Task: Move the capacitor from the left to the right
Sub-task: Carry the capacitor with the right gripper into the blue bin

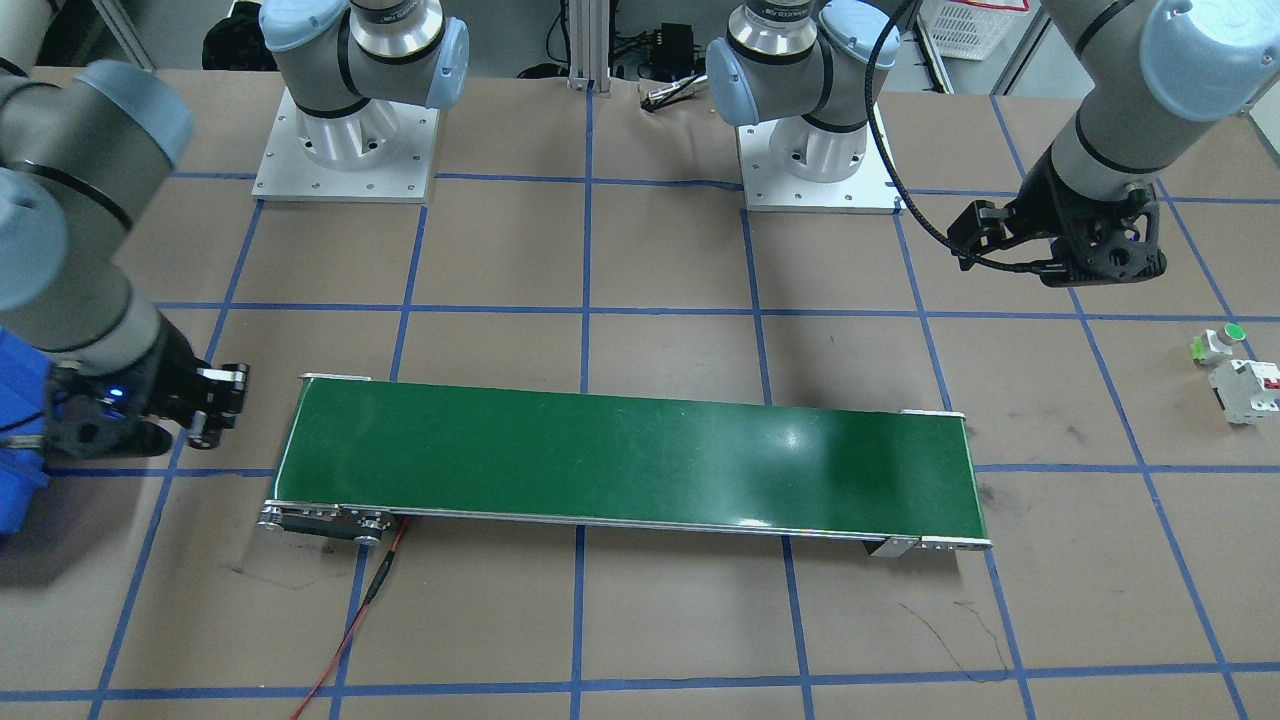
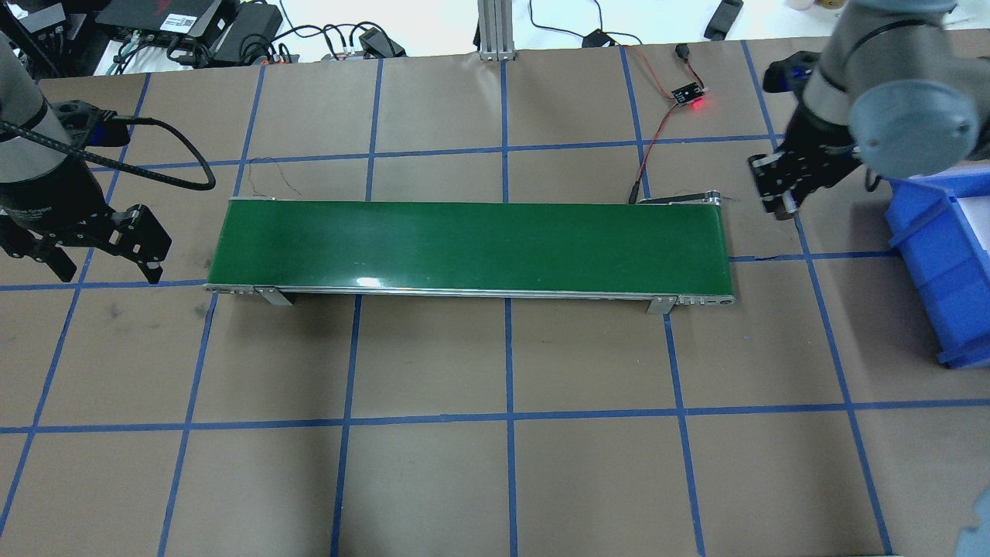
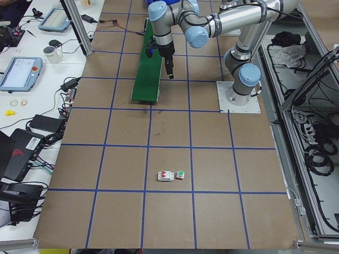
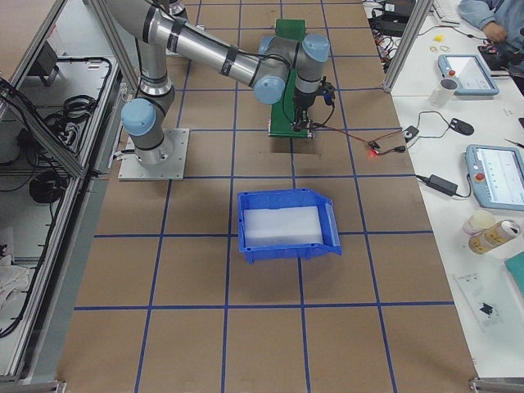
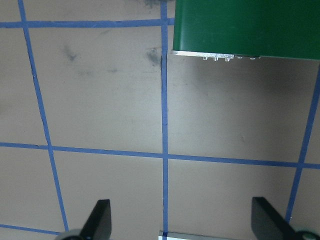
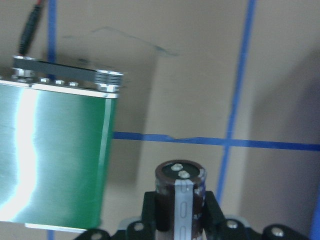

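You will find the stubby dark cylindrical capacitor with the silver stripe [image 6: 180, 200] clamped between the fingers [image 6: 211, 212] of the right gripper [image 2: 780, 197], its shiny end towards the wrist camera. That gripper sits just off the right end of the long green conveyor belt [image 2: 472, 244], between it and the blue plastic bin [image 2: 936, 255]. Off the belt's left end, the left gripper [image 2: 108, 269] is spread wide and holds nothing. A white boxy breaker [image 1: 1245, 390] and a green-capped button [image 1: 1220, 342] lie side by side at the table's far left.
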Robot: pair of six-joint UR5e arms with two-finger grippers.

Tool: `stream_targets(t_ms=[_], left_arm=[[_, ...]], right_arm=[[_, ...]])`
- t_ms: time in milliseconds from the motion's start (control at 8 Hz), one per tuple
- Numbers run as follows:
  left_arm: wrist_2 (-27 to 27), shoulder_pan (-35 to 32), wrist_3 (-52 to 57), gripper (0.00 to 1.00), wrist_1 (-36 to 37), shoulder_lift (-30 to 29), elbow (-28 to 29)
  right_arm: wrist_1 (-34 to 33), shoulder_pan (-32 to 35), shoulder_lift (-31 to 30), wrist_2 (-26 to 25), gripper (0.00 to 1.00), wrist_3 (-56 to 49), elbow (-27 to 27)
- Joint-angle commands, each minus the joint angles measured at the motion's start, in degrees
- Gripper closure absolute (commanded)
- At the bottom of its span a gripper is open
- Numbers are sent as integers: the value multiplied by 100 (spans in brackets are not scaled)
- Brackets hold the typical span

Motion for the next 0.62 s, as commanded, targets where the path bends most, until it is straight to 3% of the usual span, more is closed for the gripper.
stream_targets(t_ms=[0, 250, 500], left_arm=[[22, -25, -33, 0, -123, 190, -4], [-57, -43, -181, 0, -79, 120, -13], [-85, -52, -446, 0, -158, 129, -13]], right_arm=[[279, -1611, -285, -384, 100, -2415, -485], [-140, -2641, 81, -315, 100, -3893, -478], [-1568, -3188, 1046, 78, 100, -5115, -460]])
